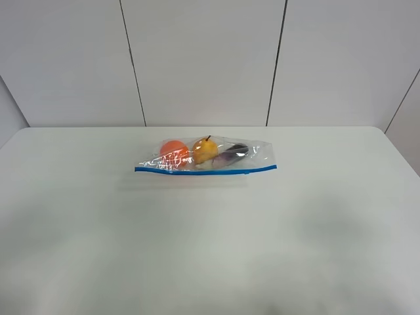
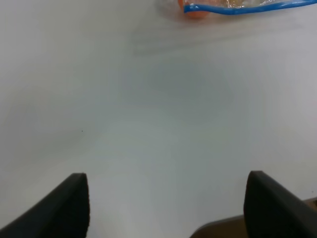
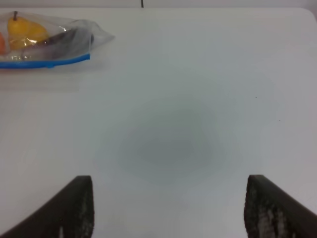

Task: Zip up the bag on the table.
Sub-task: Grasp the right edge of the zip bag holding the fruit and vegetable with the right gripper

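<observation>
The clear plastic bag (image 1: 209, 157) lies on the white table (image 1: 210, 249) near the middle of its far edge, its blue zipper strip (image 1: 205, 170) along the near long edge. An orange fruit (image 1: 174, 150), a yellow pear (image 1: 205, 149) and a purple item (image 1: 233, 153) show through it. No arm shows in the exterior view. In the left wrist view my left gripper (image 2: 167, 206) is open over bare table, far from the bag (image 2: 237, 6). In the right wrist view my right gripper (image 3: 168, 208) is open, the bag (image 3: 47, 42) far off.
Grey wall panels (image 1: 203, 59) stand behind the table's far edge. The table's near edge and a brown floor patch (image 2: 218, 230) show in the left wrist view. The table's rounded far right corner (image 3: 309, 12) shows in the right wrist view.
</observation>
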